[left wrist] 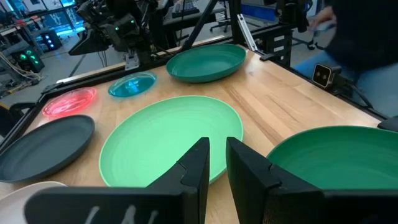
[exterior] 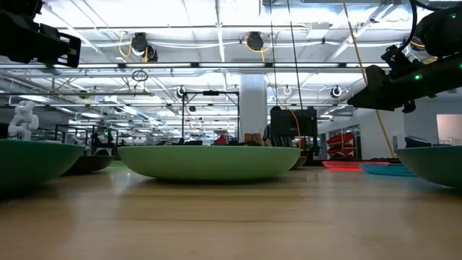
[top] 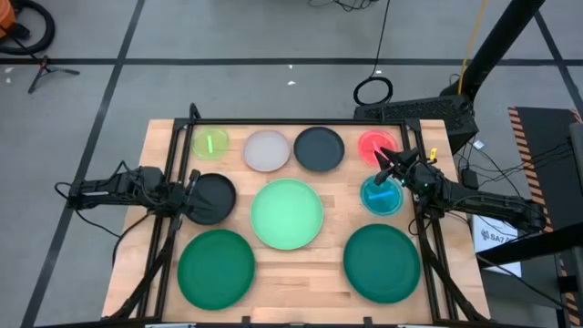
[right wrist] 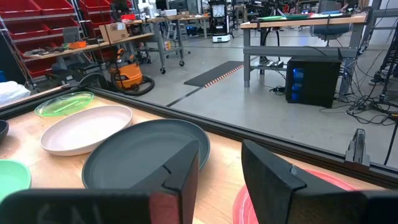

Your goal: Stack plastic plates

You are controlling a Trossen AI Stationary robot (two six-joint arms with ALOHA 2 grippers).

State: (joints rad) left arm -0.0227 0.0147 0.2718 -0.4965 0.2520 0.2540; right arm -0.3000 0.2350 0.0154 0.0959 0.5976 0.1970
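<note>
At tabletop's right edge, from above: your right gripper (top: 390, 164) hovers between red plate (top: 373, 142) and cyan plate (top: 382, 196), nearest both. Right wrist: fingers apart, empty. Left wrist: left gripper (left wrist: 216, 163) narrowly parted, empty, beside black plate (top: 211, 197).

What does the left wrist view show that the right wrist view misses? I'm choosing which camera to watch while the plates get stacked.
Only the left wrist view shows both dark green plates, the cyan plate and the right gripper above it. Only the right wrist view shows the lime plate and the floor beyond the table's edge, with an orange vacuum. Both show the mint plate, the dark grey plate, the white plate and the red plate.
</note>
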